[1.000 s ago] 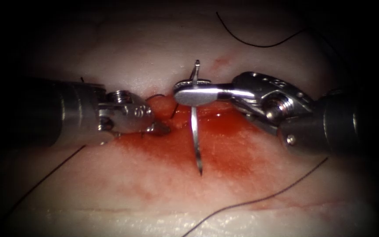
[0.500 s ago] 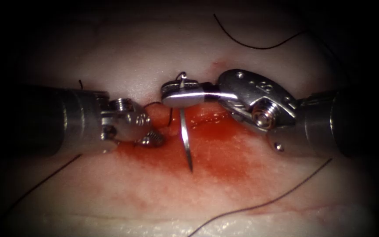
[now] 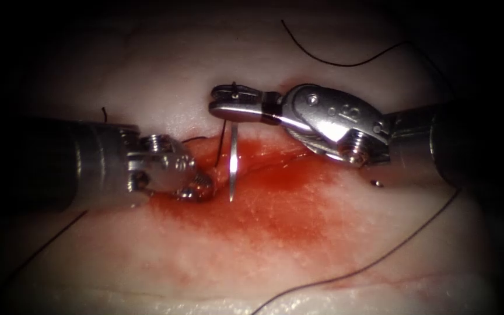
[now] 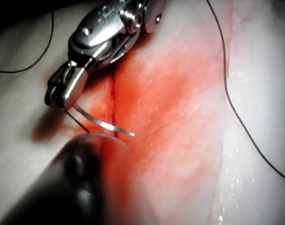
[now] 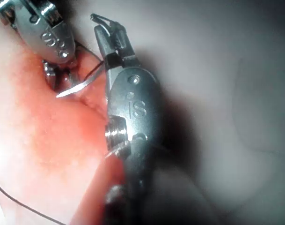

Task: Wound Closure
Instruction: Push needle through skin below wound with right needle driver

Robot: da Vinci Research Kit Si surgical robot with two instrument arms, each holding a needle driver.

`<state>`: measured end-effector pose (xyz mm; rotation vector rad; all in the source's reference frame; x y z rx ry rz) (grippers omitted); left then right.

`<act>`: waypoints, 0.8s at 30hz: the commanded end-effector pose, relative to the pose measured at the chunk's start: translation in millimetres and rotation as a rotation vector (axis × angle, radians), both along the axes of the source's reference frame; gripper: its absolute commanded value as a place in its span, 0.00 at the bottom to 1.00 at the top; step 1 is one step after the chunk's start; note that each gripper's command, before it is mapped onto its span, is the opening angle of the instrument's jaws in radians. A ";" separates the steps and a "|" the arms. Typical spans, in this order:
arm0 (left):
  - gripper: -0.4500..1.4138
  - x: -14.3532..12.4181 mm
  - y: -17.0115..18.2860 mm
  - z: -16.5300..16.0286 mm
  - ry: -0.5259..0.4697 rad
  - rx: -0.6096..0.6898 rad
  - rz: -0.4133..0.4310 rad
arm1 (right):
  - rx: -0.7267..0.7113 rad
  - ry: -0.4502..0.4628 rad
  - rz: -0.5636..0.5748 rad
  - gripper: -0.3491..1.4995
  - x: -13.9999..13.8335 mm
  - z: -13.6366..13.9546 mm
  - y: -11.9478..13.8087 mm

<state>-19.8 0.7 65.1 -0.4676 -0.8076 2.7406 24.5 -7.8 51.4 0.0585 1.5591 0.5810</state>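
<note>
Your left tool (image 3: pixel 196 186) lies low at the left end of the cut (image 3: pixel 275 154), its tip pressed onto the red, wet tissue (image 3: pixel 298 245); you cannot tell from these views whether its jaws are parted or hold anything. Just to its right the needle (image 3: pixel 233 166) hangs free above the cut, point down and clear of the tissue, with dark thread (image 3: pixel 223 140) trailing from its upper end. Your right tool (image 3: pixel 237 105) reaches in over the far edge of the cut, jaws clamped across the needle near its blunt tail end. Over the last second that tool has lifted and carried the needle leftward toward the left tool. The hold looks a little far back for driving, so judge the point's angle before you commit, keep the needle square in the jaws, and mind the loose thread (image 3: pixel 380 256) looping across the near tissue on the right.
</note>
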 end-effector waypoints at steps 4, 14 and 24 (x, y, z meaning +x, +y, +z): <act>0.45 -0.7 -0.2 0.3 -0.001 0.001 0.000 | -0.080 -0.032 0.007 0.00 1.2 0.8 -0.4; 0.46 -0.9 0.0 -0.6 -0.004 0.012 -0.003 | -0.182 -0.079 0.010 0.00 1.9 1.4 -1.9; 0.47 -1.0 0.6 -1.3 -0.031 0.010 -0.025 | -0.207 -0.097 0.016 0.00 2.4 1.1 -3.4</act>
